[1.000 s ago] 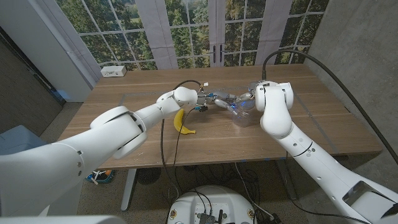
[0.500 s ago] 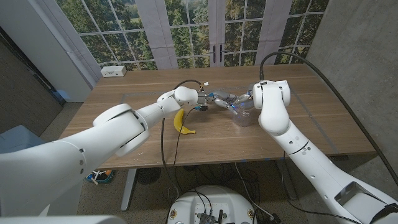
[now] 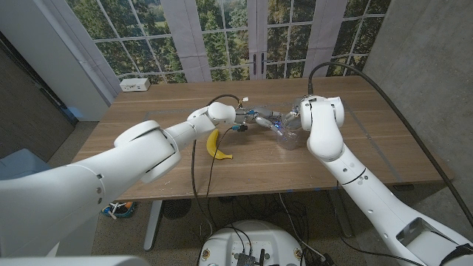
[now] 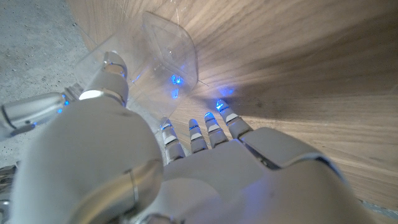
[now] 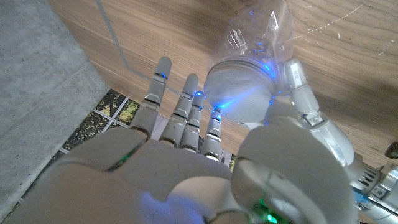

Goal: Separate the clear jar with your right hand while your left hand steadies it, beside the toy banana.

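Beside curved yellow banana [image 3: 217,145], clear square-sided jar [image 3: 287,136], round lid [image 5: 239,93].

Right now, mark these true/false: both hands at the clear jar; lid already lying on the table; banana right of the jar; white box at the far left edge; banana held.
1. Both hands are at the clear plastic jar. True: left hand and right hand meet there.
2. The jar's grey lid lies on the table. False: the right hand's fingers are around it.
3. The yellow toy banana lies on the jar's right. False: it lies to its left.
4. A white box sits at the wooden table's far left edge. True.
5. A hand holds the banana. False: it lies free on the table.
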`<state>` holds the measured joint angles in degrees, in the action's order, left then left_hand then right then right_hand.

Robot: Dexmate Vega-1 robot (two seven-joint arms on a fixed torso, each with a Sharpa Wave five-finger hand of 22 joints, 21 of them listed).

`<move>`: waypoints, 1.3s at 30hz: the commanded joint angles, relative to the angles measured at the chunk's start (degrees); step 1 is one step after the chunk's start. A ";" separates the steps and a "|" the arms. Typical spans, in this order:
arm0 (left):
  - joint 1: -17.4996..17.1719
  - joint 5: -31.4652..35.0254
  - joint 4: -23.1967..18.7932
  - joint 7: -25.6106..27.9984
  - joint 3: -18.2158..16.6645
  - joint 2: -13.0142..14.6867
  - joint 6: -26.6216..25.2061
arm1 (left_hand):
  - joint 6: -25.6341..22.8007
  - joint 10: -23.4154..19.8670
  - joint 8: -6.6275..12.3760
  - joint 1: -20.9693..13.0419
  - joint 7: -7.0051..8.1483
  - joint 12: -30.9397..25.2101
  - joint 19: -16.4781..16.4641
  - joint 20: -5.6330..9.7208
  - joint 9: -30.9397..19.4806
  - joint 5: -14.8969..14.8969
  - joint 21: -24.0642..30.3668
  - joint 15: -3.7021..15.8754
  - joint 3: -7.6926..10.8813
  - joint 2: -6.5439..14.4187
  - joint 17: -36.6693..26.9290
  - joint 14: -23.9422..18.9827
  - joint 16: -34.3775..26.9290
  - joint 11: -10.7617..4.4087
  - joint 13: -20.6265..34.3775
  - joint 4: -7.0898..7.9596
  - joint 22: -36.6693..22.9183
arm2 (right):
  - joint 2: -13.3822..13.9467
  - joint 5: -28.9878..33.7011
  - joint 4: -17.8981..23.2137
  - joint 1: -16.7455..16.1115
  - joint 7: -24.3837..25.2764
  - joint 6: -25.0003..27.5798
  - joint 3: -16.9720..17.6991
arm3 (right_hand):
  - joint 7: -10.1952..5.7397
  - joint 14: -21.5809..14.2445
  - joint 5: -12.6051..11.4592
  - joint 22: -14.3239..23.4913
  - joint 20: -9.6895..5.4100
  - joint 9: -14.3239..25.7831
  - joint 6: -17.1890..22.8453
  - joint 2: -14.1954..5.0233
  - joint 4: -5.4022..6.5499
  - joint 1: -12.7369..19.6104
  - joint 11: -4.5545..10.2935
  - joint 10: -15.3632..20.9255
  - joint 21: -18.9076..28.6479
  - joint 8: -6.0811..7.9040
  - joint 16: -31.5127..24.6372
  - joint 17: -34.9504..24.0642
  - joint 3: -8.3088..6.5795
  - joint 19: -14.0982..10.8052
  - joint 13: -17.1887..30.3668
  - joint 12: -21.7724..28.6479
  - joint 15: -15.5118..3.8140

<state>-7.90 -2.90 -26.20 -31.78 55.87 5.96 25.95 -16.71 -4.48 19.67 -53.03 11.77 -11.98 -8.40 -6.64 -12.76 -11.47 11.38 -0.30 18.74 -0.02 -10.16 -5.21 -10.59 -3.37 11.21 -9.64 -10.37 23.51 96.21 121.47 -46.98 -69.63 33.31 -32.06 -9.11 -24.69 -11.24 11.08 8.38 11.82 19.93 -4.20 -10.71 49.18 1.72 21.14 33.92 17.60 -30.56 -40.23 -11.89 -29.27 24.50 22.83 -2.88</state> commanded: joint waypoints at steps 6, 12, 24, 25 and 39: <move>0.87 -0.29 2.32 0.51 0.51 -1.35 -0.28 | -10.80 0.60 8.28 -0.92 -1.77 0.14 0.49 -0.32 -7.03 -0.23 -0.06 0.04 0.07 1.88 -0.03 0.46 0.15 0.18 0.10 0.26 -0.07 | 4.31 -4.41 1.45 -1.04 6.47 -3.10 -0.59 | -3.66 9.99 -3.13 0.68 -9.03 0.40 -0.11 -4.99 -0.19 16.80 7.44 -6.97 -1.44 -1.63 4.13 0.14 -8.56 9.58 1.90 -3.12 -5.18; 1.06 -0.38 2.71 0.82 0.72 -1.66 -0.39 | -10.79 0.62 8.28 -0.80 -1.84 0.13 0.58 -0.30 -7.06 -0.21 -0.06 0.05 0.01 1.88 -0.03 0.62 0.16 0.04 0.10 0.30 -0.07 | 5.51 -5.69 2.42 -1.31 7.43 -3.38 -0.54 | -3.67 14.27 -8.83 1.35 -10.50 0.60 4.80 -7.11 0.81 24.92 10.48 -9.54 -0.76 -1.41 8.33 1.02 -17.17 16.22 2.41 -4.37 -5.53; 1.38 -0.45 3.18 1.33 1.14 -2.07 -0.84 | -10.85 0.77 8.33 -0.66 -1.84 0.15 0.71 -0.21 -7.15 -0.19 -0.04 -0.06 -0.08 1.90 -0.03 0.85 0.15 0.09 0.10 0.33 -0.07 | 7.10 -12.71 2.90 0.60 4.16 -3.03 0.11 | -3.56 16.84 -17.38 1.23 -9.45 0.53 21.05 -6.95 2.34 28.14 10.70 -9.25 3.06 0.40 11.48 -0.34 -24.87 23.86 1.27 -5.46 -5.28; 1.39 -0.45 3.21 1.35 1.18 -2.08 -0.86 | -10.87 0.81 8.33 -0.65 -1.87 0.16 0.71 -0.24 -7.14 -0.19 -0.04 -0.06 -0.09 1.91 -0.03 0.84 0.14 0.14 0.10 0.33 -0.07 | 7.23 -12.83 2.81 0.71 4.22 -2.81 -0.06 | -3.58 16.72 -17.54 1.14 -9.25 0.49 21.58 -6.64 2.57 27.76 10.71 -9.20 3.26 0.32 11.47 -0.42 -24.74 24.04 1.15 -5.55 -5.07; 1.46 -0.40 3.00 1.39 1.46 -1.89 -0.60 | -10.86 1.22 8.30 -0.62 -1.83 0.24 1.07 -0.53 -7.13 -0.21 -0.10 -0.20 -0.12 1.96 -0.02 1.12 0.15 0.11 0.10 0.29 -0.07 | 9.75 -23.58 4.36 -0.52 13.31 0.06 1.78 | -2.18 1.23 -4.10 -0.15 -10.12 1.07 21.81 -5.65 7.93 10.56 9.82 6.45 12.06 -3.07 1.84 -4.94 -10.48 12.90 3.51 -0.38 -7.90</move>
<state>-6.51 -3.28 -23.16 -30.59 57.10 4.04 25.34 -16.71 -3.55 19.67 -52.67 11.78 -11.98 -7.25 -6.54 -12.74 -11.28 11.28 -0.61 18.34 0.33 -10.16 -4.29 -10.59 -3.06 11.21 -9.59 -10.27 30.71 81.11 124.35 -46.53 -62.75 31.56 -32.00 -17.74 -20.73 -18.71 10.91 -1.54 12.00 34.33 -8.25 -4.94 63.80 11.69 24.54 44.71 13.81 -28.13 -45.26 -23.50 -15.05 27.11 21.37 -2.09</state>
